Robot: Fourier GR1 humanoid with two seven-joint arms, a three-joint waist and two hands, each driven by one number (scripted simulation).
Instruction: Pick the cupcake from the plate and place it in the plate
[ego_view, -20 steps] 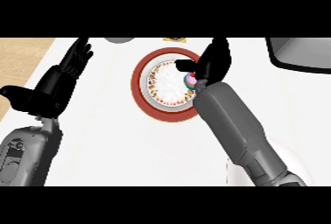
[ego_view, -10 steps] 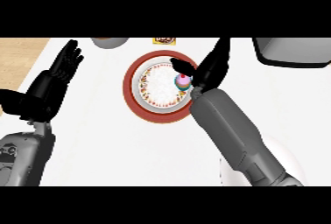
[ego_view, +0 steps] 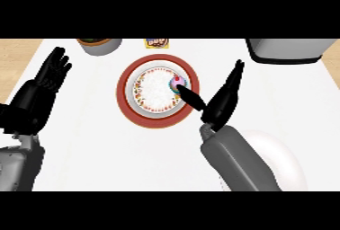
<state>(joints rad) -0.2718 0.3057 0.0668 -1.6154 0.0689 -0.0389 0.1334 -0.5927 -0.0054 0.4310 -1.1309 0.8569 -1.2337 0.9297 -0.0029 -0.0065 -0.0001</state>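
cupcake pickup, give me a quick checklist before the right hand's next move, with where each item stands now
1. Cupcake is on the red-rimmed plate, at its right side: ok.
2. Right hand is open beside the cupcake, its thumb pointing at it: ok.
3. Fingers curled round the cupcake: not ok, nothing is held.
4. Thumb tip touching the cupcake: cannot tell.
5. Left hand is open at the view's left, away from the plate: ok.
6. Pale plate at the lower right, partly behind the right forearm, has bare surface showing: ok.
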